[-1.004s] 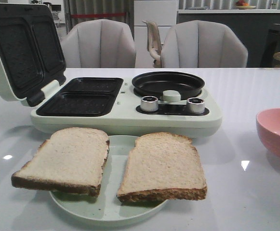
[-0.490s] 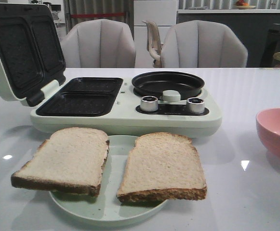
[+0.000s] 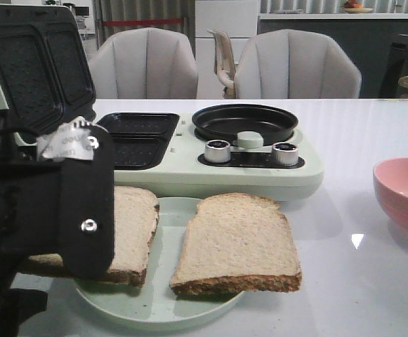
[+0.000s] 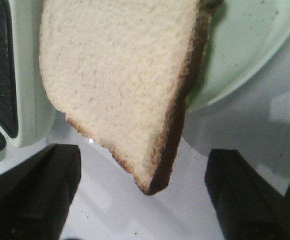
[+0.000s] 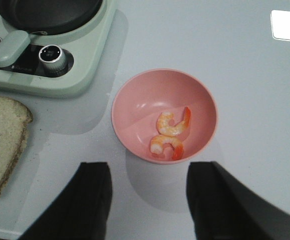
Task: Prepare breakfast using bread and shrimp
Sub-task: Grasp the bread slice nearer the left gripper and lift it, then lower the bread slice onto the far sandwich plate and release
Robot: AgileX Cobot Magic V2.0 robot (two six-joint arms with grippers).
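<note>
Left gripper [image 4: 142, 200]: jaws spread wide, holding nothing. In the left wrist view its two dark fingers [image 4: 30, 192] sit at the lower left and lower right corners, and the crusted corner of the left bread slice [image 4: 120, 80] hangs down between them without touching either. That slice fills the upper centre of the view, overhanging the pale green plate [image 4: 244, 55] at upper right; bare white table [image 4: 194, 150] shows beneath its corner. In the front view the left arm [image 3: 49, 203] is a large black mass at lower left, covering the near left part of the same slice.

Right gripper [image 5: 149, 200]: jaws also open, empty — both dark fingers at the bottom of the right wrist view, with bare table between them. The pink bowl [image 5: 135, 100] lies just above the gap, at frame centre, apart from the fingers. Two curled shrimp [image 5: 170, 134] rest inside it, one touching the other, toward the bowl's lower right.

Front view, outward: the right bread slice [image 3: 237, 242] lies flat on the plate's right half, lower centre, just beside the left slice but not touching it. Behind the plate stands the pale green breakfast maker [image 3: 189, 158] — lid [image 3: 35, 67] raised at upper left, round black pan [image 3: 244, 123] at centre, two silver knobs [image 3: 218, 151] below the pan. The pink bowl sits at the right edge, well apart from the plate.
</note>
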